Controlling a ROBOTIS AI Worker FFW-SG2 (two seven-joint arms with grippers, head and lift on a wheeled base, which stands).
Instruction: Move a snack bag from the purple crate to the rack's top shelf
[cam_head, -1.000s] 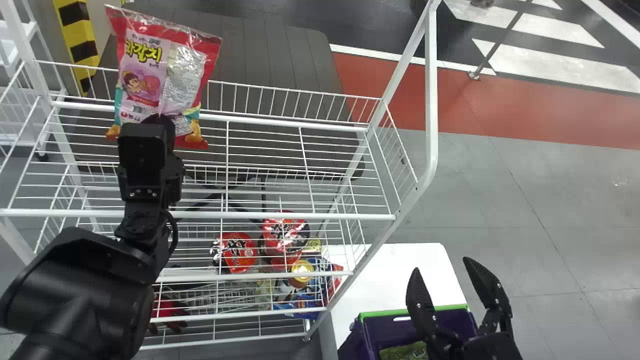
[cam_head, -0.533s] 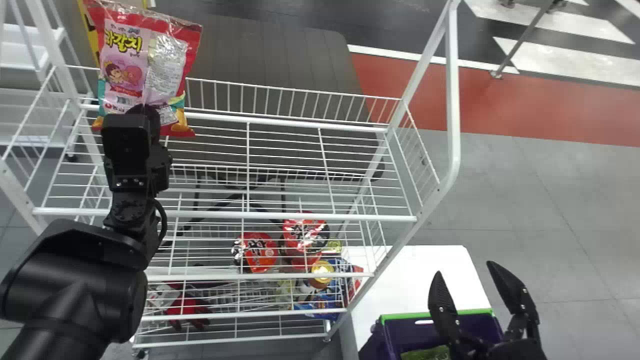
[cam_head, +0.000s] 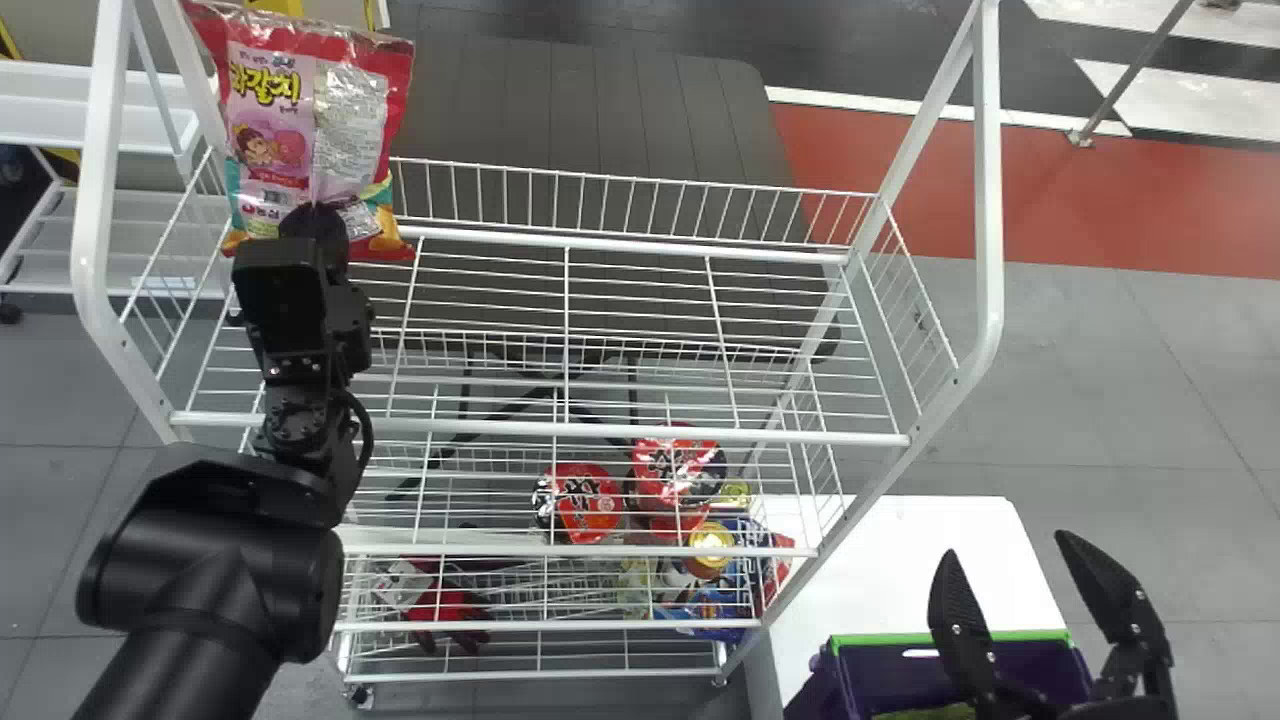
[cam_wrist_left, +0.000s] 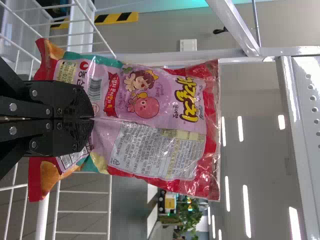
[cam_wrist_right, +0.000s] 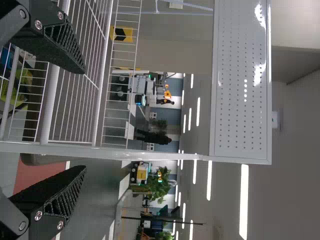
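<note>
Left wrist view: my left claw (cam_wrist_left: 91, 118) is pinched shut on the lower part of the snack bag (cam_wrist_left: 155, 90), which I hold upright, top edge uppermost. Beyond it the head view gives me the rack's top shelf (cam_head: 640, 431), with the bag up by its left end. I judge I'm at the placing step: next I should centre the bag over the wires, lower it gently, then let go. Farther off, my right claw (cam_head: 1008, 550) waits open by the purple crate (cam_head: 870, 640).
</note>
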